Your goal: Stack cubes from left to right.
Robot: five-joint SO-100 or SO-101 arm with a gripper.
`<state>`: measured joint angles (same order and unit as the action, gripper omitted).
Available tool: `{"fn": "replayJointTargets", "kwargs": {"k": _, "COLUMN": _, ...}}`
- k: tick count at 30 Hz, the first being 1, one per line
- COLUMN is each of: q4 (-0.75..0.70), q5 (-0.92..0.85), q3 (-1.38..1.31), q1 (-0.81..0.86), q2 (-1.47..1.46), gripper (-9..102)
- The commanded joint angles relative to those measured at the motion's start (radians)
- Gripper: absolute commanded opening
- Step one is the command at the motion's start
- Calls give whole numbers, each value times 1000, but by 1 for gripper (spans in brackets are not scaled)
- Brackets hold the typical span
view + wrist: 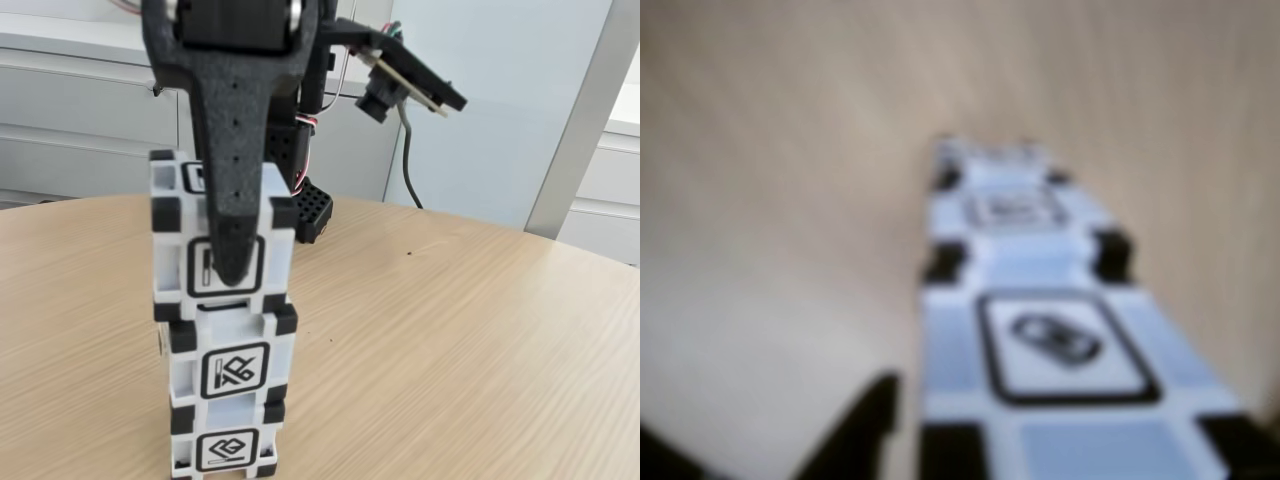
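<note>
1. The counter [460, 340] is a light wood-grain surface with a curved far edge, seen in the fixed view; a small dark speck [408, 252] lies on it toward the back.
2. Behind it on the left stands a low white cabinet [70, 110] with horizontal drawer lines and a pale top.
3. A plain pale blue-white wall panel [500, 100] fills the middle of the background.
4. A grey metal post [585, 120] leans diagonally across the right side.
5. Further white cabinet fronts [612, 190] show at the far right, brightly lit from above.
6. The light is soft and even, daylight-like.
7. In the wrist view the same wood grain [770, 180] appears blurred.
</note>
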<state>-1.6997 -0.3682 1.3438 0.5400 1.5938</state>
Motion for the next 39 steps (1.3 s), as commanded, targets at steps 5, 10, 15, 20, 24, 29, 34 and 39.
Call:
{"fn": "replayJointTargets", "kwargs": {"k": 5, "q4": -6, "q5": 11, "q3": -18, "q1": -6, "q2": 46, "gripper": 42}}
{"fn": "replayJointTargets", "kwargs": {"k": 10, "q4": -8, "q5": 21, "q3": -18, "q1": -6, "q2": 170, "gripper": 42}}
{"fn": "replayJointTargets", "kwargs": {"k": 15, "q4": -8, "q5": 9, "q3": -3, "q1": -23, "q2": 382, "gripper": 42}}
{"fn": "replayJointTargets", "kwargs": {"k": 20, "q4": -8, "q5": 18, "q3": 0, "q1": -123, "q2": 506, "gripper": 26}}
{"fn": "replayJointTargets", "kwargs": {"k": 24, "q4": 8, "q5": 101, "q3": -2, "q1": -146, "q2": 503, "gripper": 2}}
{"fn": "replayJointTargets", "kwargs": {"k": 29, "q4": 23, "q5": 275, "q3": -18, "q1": -149, "q2": 520, "gripper": 0}}
{"fn": "replayJointTargets", "kwargs": {"k": 34, "q4": 209, "q5": 379, "q3": -18, "q1": -261, "q2": 523, "gripper": 0}}
{"fn": "replayJointTargets", "kwargs": {"k": 39, "q4": 258, "q5": 390, "q3": 0, "q1": -359, "q2": 523, "gripper": 0}}
